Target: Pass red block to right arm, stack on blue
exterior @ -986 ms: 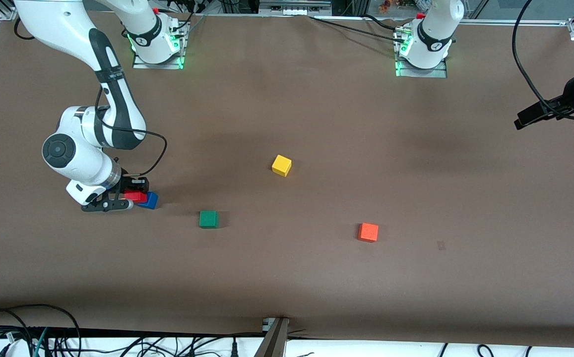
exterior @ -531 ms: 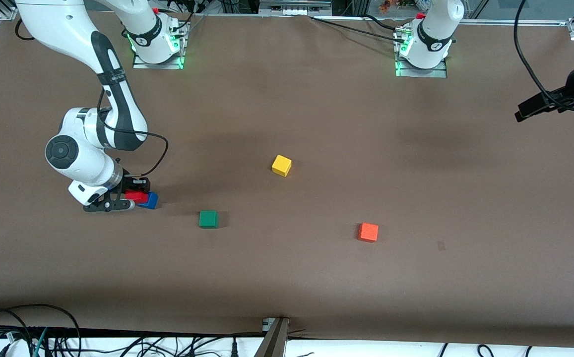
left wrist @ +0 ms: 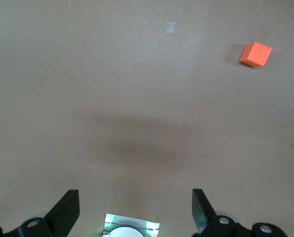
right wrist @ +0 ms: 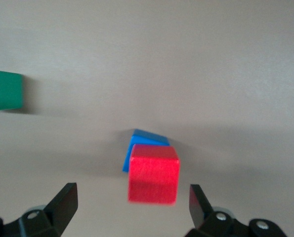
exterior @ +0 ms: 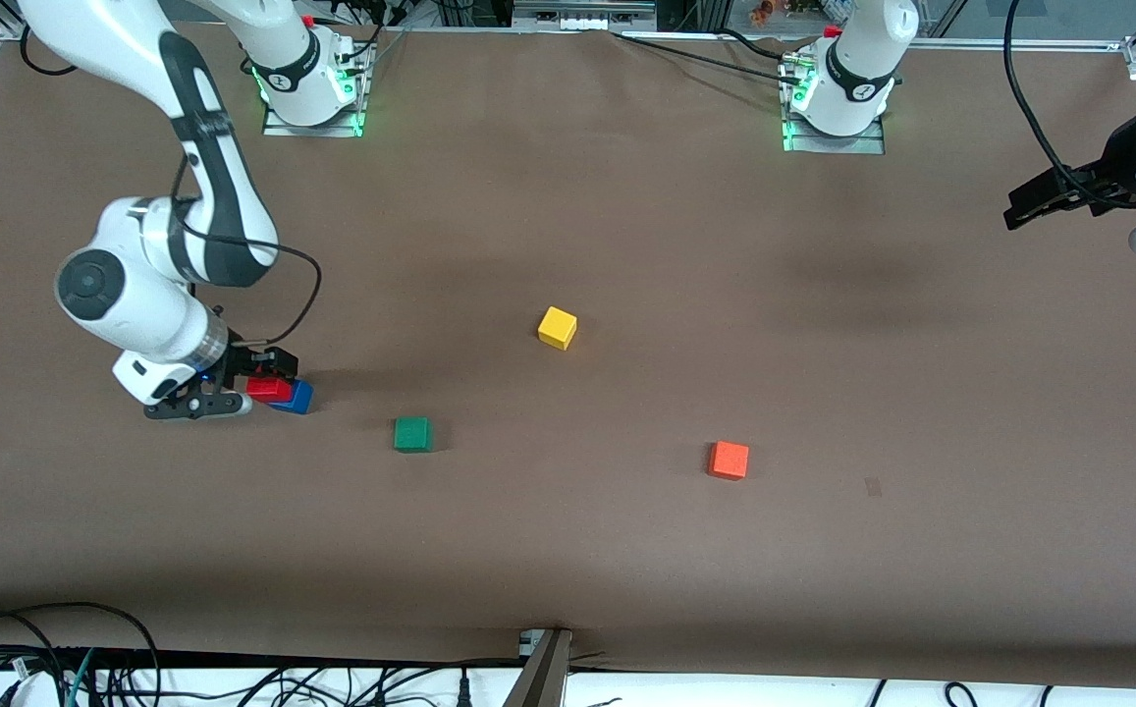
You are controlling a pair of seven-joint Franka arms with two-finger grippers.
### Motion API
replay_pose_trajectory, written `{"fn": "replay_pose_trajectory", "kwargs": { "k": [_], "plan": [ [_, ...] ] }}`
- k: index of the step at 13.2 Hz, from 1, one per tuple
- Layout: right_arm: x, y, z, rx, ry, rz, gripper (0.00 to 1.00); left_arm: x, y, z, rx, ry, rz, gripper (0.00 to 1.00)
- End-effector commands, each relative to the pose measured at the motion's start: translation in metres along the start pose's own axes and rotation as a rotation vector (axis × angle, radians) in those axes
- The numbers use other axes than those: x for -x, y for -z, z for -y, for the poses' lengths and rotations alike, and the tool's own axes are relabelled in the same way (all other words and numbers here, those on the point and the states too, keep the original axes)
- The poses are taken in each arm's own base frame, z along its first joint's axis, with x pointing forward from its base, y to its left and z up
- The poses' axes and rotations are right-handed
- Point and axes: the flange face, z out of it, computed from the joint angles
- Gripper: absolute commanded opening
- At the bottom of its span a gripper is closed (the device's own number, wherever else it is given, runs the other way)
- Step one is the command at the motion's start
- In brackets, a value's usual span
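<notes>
Red block (exterior: 268, 388) on blue cube (exterior: 297, 398), right gripper (exterior: 234, 385) newly wide, left gripper (left wrist: 136, 212) wide.

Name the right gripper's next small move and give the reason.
Probably lift the right gripper straight up: its fingers stand open and apart from the small red cube, which already sits on the small blue cube, so only clearing the stack remains.

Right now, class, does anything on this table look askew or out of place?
Yes: the small red cube sits on the small blue cube but off-centre and twisted, so one blue edge juts out. The right gripper hangs open above them. The green, yellow and orange cubes lie flat, apart.
</notes>
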Motion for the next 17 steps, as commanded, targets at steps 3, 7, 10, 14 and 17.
{"fn": "replay_pose_trajectory", "kwargs": {
  "k": [3, 7, 10, 14, 17],
  "plan": [
    [0.017, 0.115, -0.011, -0.015, 0.03, 0.061, 1.0, -0.005, 0.012, -0.009, 0.009, -0.038, -0.014, 1.0],
    [0.031, 0.217, -0.01, 0.037, 0.061, 0.137, 1.0, -0.008, 0.016, -0.013, 0.004, -0.034, -0.025, 1.0],
    [0.058, 0.258, -0.032, 0.088, 0.055, 0.193, 1.0, -0.009, 0.028, -0.014, 0.015, -0.038, -0.049, 1.0],
    [0.072, 0.299, -0.061, 0.074, 0.009, 0.086, 1.0, -0.01, 0.028, -0.01, 0.016, -0.038, -0.049, 1.0],
    [0.078, 0.292, -0.083, 0.024, -0.048, 0.102, 1.0, -0.01, 0.028, -0.01, 0.015, -0.04, -0.047, 1.0]
  ]
}}
